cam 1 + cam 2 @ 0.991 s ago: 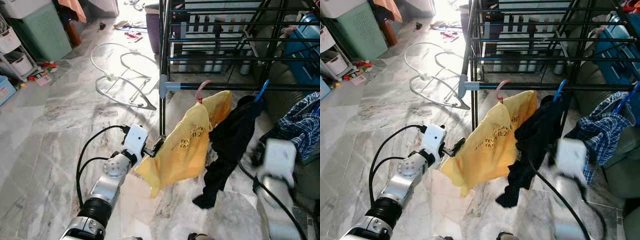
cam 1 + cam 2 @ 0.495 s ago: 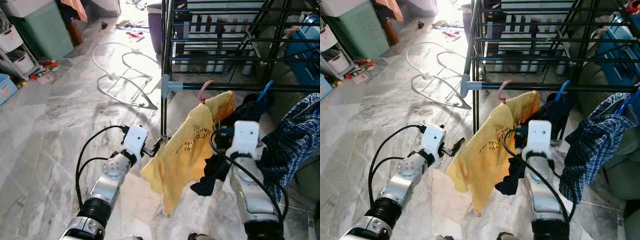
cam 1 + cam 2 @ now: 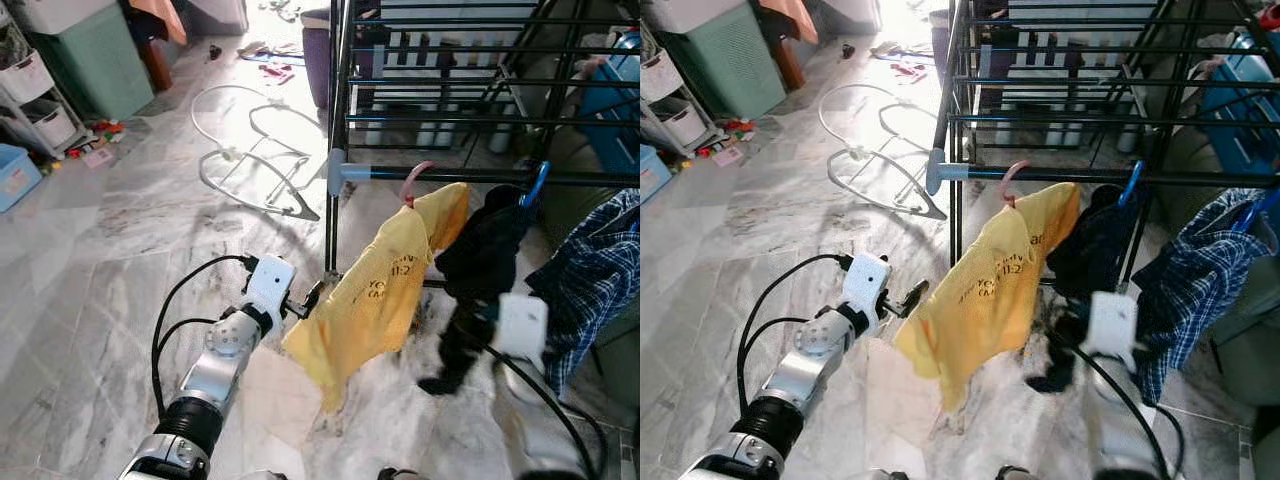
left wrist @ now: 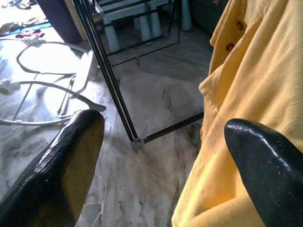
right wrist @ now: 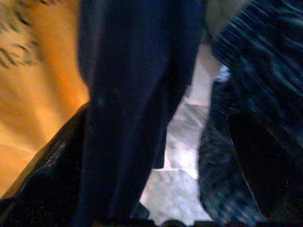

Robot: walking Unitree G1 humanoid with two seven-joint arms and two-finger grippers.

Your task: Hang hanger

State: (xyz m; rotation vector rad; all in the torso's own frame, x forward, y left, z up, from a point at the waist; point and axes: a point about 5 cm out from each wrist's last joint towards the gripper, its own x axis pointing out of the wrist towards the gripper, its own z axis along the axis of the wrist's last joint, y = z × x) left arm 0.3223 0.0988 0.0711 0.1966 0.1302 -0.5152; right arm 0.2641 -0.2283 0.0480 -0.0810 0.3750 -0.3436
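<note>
A yellow shirt (image 3: 375,290) hangs from a pink hanger (image 3: 412,180) hooked on the drying rack's front rail (image 3: 450,173). Beside it a dark garment (image 3: 485,260) hangs from a blue hanger (image 3: 535,185), and a plaid shirt (image 3: 590,275) hangs further right. My left gripper (image 3: 312,298) is open at the yellow shirt's lower left edge; in the left wrist view the cloth (image 4: 246,94) lies against one finger (image 4: 267,163). My right gripper (image 5: 156,156) is open, low beside the dark garment (image 5: 132,94), which hangs between its blurred fingers. Its white wrist (image 3: 522,325) shows blurred.
The black drying rack (image 3: 338,110) stands ahead with its corner post (image 3: 332,230) close to my left gripper. A white tubular frame (image 3: 250,150) lies on the marble floor. A green bin (image 3: 95,60), plastic drawers (image 3: 30,95) and a blue box (image 3: 15,175) line the left; a blue crate (image 3: 615,110) is right.
My right arm has dropped lower but stays at the dark garment, which now hangs straighter. The left arm has stayed at the yellow shirt's edge.
</note>
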